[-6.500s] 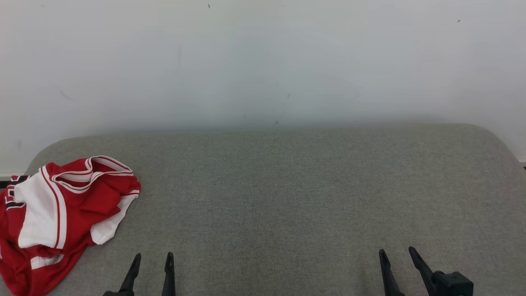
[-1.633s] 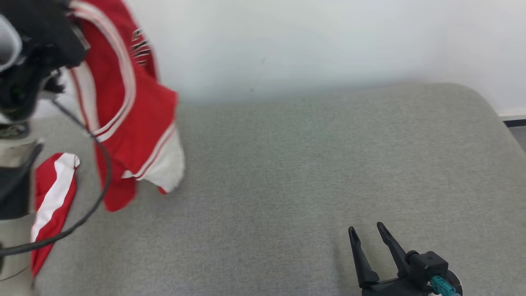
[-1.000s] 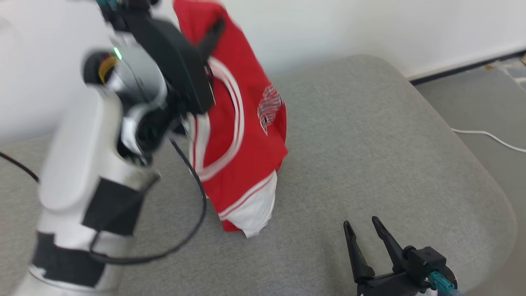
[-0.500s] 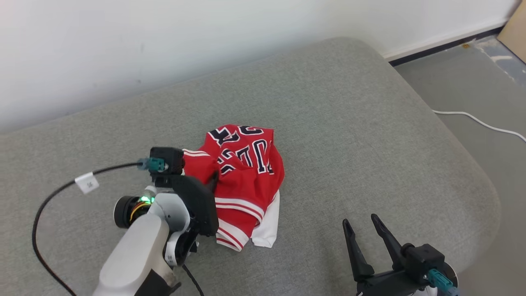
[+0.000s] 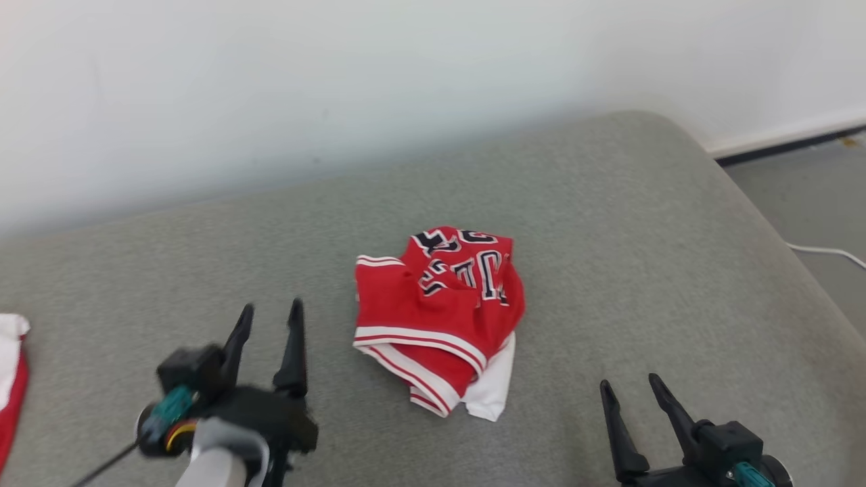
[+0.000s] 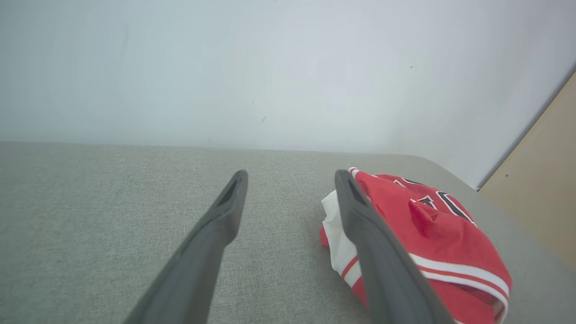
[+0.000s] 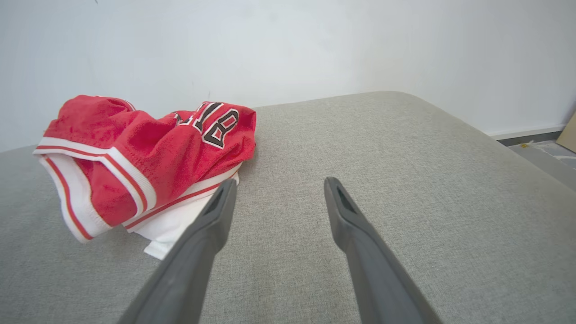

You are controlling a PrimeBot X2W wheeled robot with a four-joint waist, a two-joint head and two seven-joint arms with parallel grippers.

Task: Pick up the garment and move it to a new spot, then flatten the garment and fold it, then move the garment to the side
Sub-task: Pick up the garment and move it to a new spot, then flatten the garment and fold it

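One red jersey [image 5: 440, 318] lying crumpled mid grey cushion [image 5: 643, 223], left gripper [image 5: 270, 306] and right gripper [image 5: 629, 382] hovering either side, fingers spread wide, empty, head view catching a second red-and-white cloth [image 5: 10, 379] far left

The garment [image 5: 440, 318], just beside the left tool [image 5: 271, 306], is showing soft red cloth with ribbed white trim. The bench [image 5: 609, 223] is showing matt, coarse-woven grey fabric.
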